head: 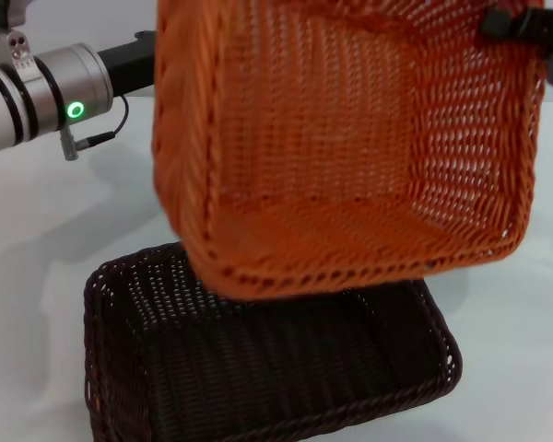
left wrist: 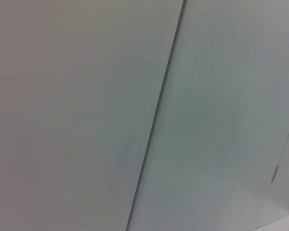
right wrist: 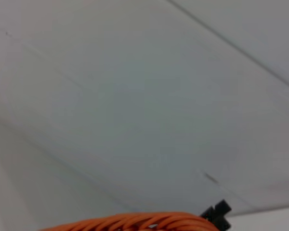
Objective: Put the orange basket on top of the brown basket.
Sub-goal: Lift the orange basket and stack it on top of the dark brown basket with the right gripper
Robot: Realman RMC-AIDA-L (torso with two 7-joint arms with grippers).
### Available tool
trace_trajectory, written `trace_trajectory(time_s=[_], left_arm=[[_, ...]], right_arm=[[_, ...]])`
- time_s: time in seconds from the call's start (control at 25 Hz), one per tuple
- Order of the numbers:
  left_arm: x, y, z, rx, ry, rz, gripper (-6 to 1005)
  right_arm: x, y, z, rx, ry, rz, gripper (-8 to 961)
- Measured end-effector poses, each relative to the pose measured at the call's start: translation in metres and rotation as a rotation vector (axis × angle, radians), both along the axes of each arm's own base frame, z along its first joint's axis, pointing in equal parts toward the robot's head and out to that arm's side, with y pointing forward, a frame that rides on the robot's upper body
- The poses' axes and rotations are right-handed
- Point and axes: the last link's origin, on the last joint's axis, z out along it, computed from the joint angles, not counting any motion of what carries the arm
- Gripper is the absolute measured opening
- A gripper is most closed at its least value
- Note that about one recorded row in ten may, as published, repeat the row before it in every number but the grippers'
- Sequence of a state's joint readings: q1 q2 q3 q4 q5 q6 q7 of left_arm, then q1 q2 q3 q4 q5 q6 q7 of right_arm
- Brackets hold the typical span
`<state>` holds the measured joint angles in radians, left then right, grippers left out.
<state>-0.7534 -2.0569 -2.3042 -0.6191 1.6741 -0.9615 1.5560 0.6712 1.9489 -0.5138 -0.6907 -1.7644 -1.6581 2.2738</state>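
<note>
The orange basket [head: 350,157] hangs in the air, tilted so its open inside faces my head camera. It is above the brown basket [head: 258,368], which sits flat on the white table, and it hides that basket's far rim. My right gripper [head: 511,23] is shut on the orange basket's far right rim, with a black finger over the braid. The right wrist view shows that rim [right wrist: 135,222] and a black fingertip [right wrist: 216,215]. My left arm [head: 55,92] reaches behind the basket's left side, where its gripper is hidden.
The white table [head: 37,239] lies around the brown basket on the left and right. The left wrist view shows only a pale wall panel [left wrist: 86,115] with a seam.
</note>
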Motion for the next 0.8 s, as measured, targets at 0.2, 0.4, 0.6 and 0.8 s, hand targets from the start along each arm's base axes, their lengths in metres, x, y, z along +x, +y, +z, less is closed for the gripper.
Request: trace_trajectory(time_s=[0.2, 0.4, 0.6, 0.8], left_arm=[[-0.006, -0.004, -0.002, -0.006, -0.007, 0.004, 844], [-0.008, -0.006, -0.003, -0.007, -0.005, 0.005, 844], [-0.008, -0.006, -0.003, -0.006, -0.003, 0.003, 844], [-0.007, -0.006, -0.002, 0.000, 0.003, -0.007, 844]], right_arm=[[0.000, -0.007, -0.014, -0.070, -0.009, 0.001, 223], [0.001, -0.015, -0.023, -0.128, -0.018, 0.006, 225], [0.008, -0.025, -0.032, -0.196, -0.020, -0.028, 227], [0.020, -0.034, -0.033, -0.225, -0.011, -0.075, 229]])
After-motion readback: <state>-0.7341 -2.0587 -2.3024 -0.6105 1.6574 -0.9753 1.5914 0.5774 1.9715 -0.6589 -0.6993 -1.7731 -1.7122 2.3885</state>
